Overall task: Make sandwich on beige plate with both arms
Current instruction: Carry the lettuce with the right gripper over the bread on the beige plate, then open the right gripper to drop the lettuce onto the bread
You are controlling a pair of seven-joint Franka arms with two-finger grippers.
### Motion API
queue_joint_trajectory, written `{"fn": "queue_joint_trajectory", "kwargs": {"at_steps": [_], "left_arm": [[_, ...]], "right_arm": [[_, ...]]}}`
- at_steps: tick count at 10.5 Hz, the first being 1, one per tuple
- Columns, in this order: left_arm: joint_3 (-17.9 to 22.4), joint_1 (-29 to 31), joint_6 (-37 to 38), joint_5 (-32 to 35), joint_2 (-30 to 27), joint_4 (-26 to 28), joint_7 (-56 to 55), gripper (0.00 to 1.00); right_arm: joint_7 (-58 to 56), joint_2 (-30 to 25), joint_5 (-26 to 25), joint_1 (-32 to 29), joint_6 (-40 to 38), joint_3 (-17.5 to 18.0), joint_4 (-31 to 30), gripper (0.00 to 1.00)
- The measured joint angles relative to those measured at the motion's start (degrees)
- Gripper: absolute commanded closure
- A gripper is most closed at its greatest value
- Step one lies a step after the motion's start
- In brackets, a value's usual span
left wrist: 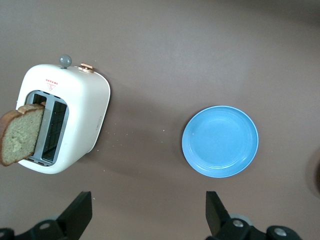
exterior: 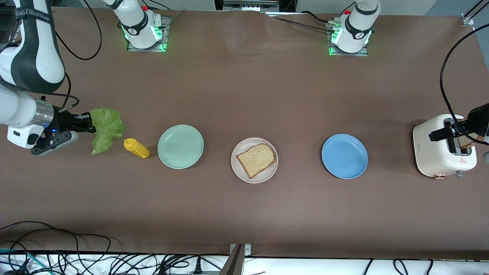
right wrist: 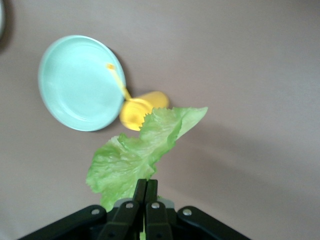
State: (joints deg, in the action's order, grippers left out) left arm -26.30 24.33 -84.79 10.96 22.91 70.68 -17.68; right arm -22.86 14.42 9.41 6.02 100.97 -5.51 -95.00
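Right gripper [right wrist: 145, 200] fingers pressed together on a held leaf, wrist level, arm bent at its table end, left gripper [left wrist: 147, 212] fingers spread wide, nothing between them

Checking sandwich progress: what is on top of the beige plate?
A single slice of wholemeal bread lies flat on the beige plate. Nothing sits on the slice. The plate surface beneath it is covered.
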Motion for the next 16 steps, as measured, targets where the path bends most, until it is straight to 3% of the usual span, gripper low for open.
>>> {"fn": "queue_joint_trajectory", "kwargs": {"at_steps": [2, 4, 9, 13, 16], "left_arm": [[0.01, 0.60, 0.00, 0.00, 0.00, 0.01, 0.04, 0.00], [-0.03, 0.67, 0.00, -0.01, 0.01, 0.03, 0.05, 0.00], [-0.09, 0.70, 0.01, -0.02, 0.01, 0.10, 0.05, 0.00], [-0.20, 0.66, 0.02, -0.03, 0.01, 0.12, 0.05, 0.00], [-0.28, 0.64, 0.02, -0.04, 0.01, 0.12, 0.05, 0.00]], "right_arm": [[11.59, 1.06, 1.75, 7.06, -2.31, -0.20, 5.97, 1.00], [20.70, 6.37, 8.09, 12.72, -2.11, -1.50, 12.56, 1.00], [39.78, 27.63, 24.01, 32.41, 6.08, -17.01, 30.82, 1.00], [54.86, 39.76, 28.57, 39.47, 24.90, -18.43, 35.88, 1.00], [61.10, 42.27, 28.87, 41.67, 28.08, -18.06, 37.06, 1.00]]}}
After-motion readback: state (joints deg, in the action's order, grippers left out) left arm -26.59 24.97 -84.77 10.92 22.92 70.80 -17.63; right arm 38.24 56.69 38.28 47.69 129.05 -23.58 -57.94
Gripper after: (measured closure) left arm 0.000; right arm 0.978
